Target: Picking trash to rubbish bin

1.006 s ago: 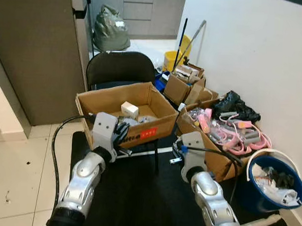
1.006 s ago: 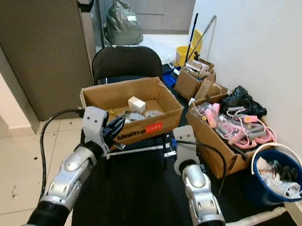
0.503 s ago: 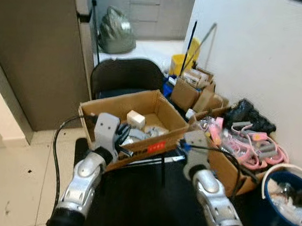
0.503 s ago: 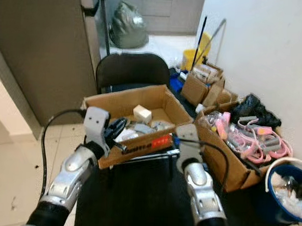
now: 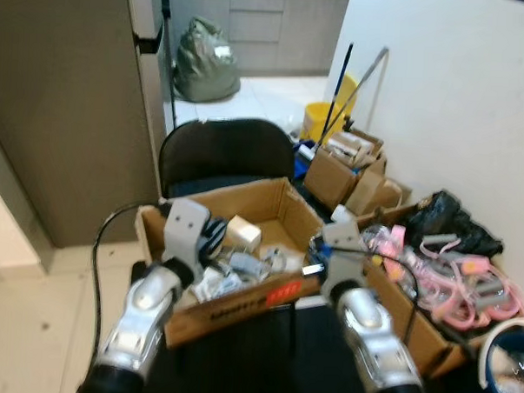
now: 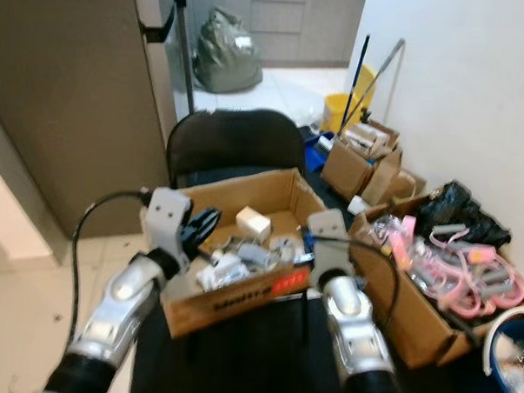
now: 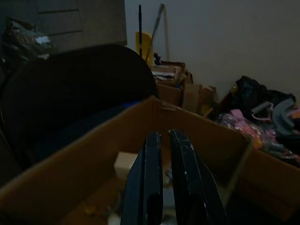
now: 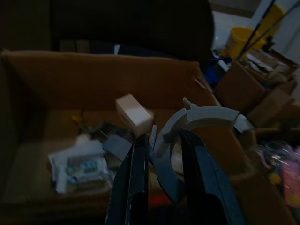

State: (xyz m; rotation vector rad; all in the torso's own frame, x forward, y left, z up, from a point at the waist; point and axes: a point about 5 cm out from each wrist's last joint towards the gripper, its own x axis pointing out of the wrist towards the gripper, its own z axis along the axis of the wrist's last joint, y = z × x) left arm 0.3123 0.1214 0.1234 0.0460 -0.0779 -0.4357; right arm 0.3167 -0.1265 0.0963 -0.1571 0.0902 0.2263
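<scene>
Two silver jointed arms end in pale grey square wrist blocks; a black cable [image 5: 95,268] loops from the left arm; fingers [image 7: 149,187] are long, glossy black.
</scene>
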